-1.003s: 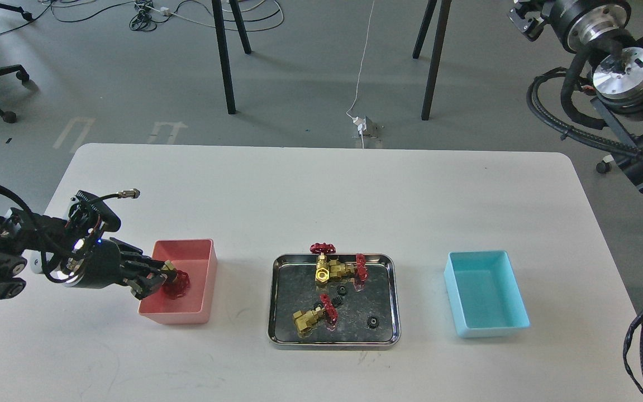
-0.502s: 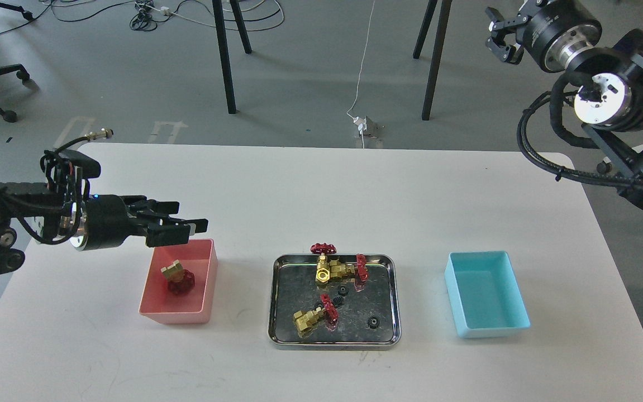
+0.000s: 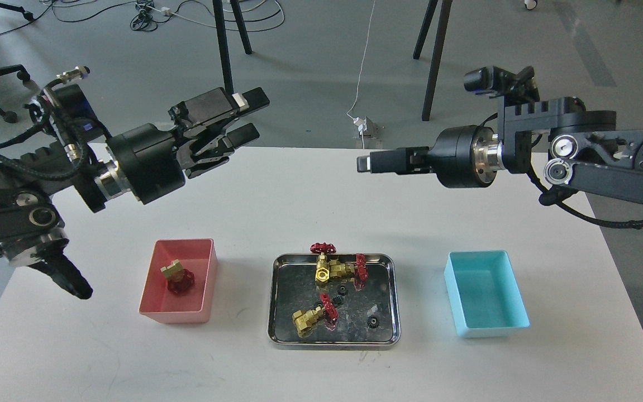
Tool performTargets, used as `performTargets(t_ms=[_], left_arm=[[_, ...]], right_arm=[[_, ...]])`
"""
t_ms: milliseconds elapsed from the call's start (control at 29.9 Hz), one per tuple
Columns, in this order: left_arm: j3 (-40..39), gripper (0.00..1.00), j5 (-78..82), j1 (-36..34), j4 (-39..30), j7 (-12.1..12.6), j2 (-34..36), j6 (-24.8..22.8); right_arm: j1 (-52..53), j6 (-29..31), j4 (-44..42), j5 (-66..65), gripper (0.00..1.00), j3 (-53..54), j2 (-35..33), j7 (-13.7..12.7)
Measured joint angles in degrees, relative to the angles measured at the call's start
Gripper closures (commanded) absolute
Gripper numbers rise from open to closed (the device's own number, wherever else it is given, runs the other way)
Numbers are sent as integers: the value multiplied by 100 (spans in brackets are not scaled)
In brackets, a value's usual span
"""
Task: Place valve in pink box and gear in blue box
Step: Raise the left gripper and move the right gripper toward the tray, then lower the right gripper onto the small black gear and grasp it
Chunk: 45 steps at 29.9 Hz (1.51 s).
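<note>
The small brass valve [image 3: 177, 276] with its dark red handwheel lies inside the pink box [image 3: 176, 317] at the left of the table. My left gripper [image 3: 250, 116] is open and empty, raised high above the table's far left, well clear of the pink box. Four tiny black gears [image 3: 343, 290] [image 3: 373, 321] [image 3: 337, 300] lie in the steel tray. The blue box [image 3: 489, 331] at the right holds nothing. My right gripper [image 3: 365, 163] hovers over the far middle-right of the table, pointing left. It is seen side-on, so its fingers cannot be told apart.
The shiny steel tray [image 3: 275, 304] sits at the table's middle front. It holds a joined brass pair with two red wheels [image 3: 337, 269] and a longer brass valve [image 3: 311, 317]. Table legs and cables are on the floor beyond the table.
My left gripper let go of the valve in the pink box, then rose up and to the right. My right arm swung in from the upper right to over the table.
</note>
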Motion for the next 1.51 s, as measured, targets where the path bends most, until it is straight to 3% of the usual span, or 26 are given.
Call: performTargets(t_ms=[167, 368, 803, 1505], left_arm=[[-1088, 7, -228, 700, 38, 0, -409, 111], [-1965, 6, -198, 1596, 123, 0, -513, 109], [-2035, 5, -123, 2111, 339, -1, -753, 105], [-2043, 5, 185, 2293, 687, -1, -1179, 114]], right_arm=[[240, 13, 191, -795, 1, -1283, 839, 5], [-69, -62, 49, -914, 2, -1793, 1588, 0], [-735, -914, -1191, -912, 13, -1889, 2823, 14], [-1185, -1041, -1707, -941, 37, -2167, 3016, 13]])
